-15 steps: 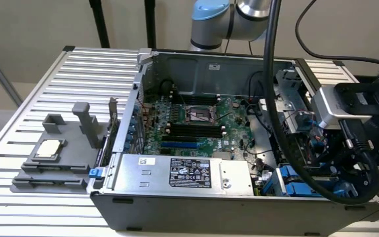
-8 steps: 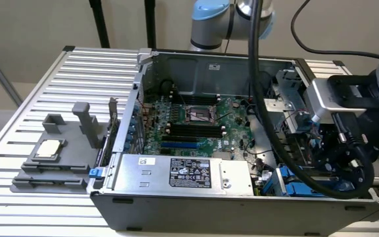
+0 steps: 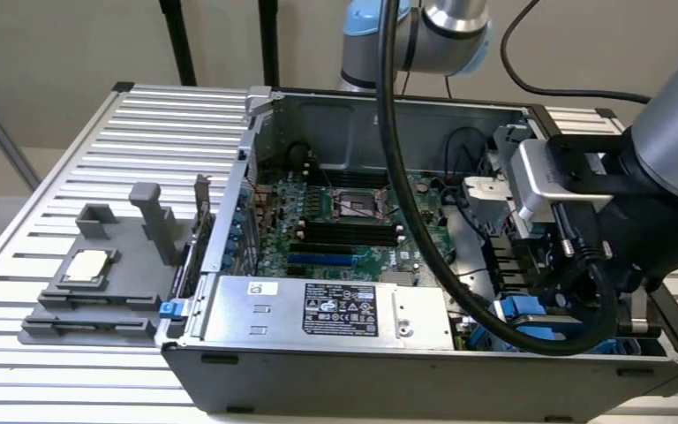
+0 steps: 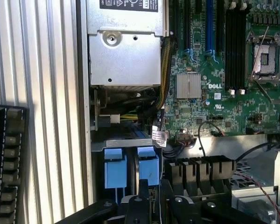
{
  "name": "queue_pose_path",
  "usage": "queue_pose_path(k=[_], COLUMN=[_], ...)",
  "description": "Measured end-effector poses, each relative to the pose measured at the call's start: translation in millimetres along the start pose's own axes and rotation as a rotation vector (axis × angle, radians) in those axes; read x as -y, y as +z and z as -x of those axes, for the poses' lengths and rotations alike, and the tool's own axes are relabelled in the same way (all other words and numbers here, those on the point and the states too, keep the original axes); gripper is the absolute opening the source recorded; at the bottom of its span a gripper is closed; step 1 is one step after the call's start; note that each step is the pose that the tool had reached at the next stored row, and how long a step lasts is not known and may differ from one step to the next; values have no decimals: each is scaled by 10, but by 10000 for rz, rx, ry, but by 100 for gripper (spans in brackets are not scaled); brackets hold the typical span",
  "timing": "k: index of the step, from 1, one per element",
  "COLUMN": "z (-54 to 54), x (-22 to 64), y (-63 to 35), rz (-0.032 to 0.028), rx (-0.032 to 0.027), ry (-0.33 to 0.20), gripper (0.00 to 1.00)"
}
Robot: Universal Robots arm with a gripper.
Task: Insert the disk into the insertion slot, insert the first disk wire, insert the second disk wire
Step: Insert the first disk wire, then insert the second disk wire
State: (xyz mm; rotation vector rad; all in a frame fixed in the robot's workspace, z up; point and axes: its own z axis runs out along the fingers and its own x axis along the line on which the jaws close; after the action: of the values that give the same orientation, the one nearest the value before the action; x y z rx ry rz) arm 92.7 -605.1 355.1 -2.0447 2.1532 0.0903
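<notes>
In the wrist view my gripper (image 4: 153, 190) hangs right over the grey metal drive cage (image 4: 126, 143), beside the power-supply box. Two bright blue plastic ends (image 4: 115, 169) (image 4: 148, 166) stand side by side in the cage's bays, and the gripper sits at the one nearer the motherboard. The disk's silver body is hidden, so I cannot tell which blue end is its frame. A black wire with a white tag (image 4: 159, 136) and a yellow-black cable bundle (image 4: 164, 70) run just beyond the cage. In the exterior view the arm's wrist (image 3: 621, 203) reaches down over the blue rails (image 3: 525, 311).
The open case (image 3: 433, 371) lies on a slatted metal table (image 3: 68, 168). A grey labelled power-supply box (image 3: 315, 309) fills its front, with the green motherboard (image 3: 351, 221) behind. A grey fixture (image 3: 92, 300) holding a small chip stands at the exterior view's left. A thick black cable (image 3: 410, 203) hangs across the case.
</notes>
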Motion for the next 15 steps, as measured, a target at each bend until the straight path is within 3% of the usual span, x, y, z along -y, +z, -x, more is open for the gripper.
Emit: queue_pose_path(k=[15], z=[0], x=[0], y=[0], rz=[-1], rx=[1], ry=[-1], gripper=[25])
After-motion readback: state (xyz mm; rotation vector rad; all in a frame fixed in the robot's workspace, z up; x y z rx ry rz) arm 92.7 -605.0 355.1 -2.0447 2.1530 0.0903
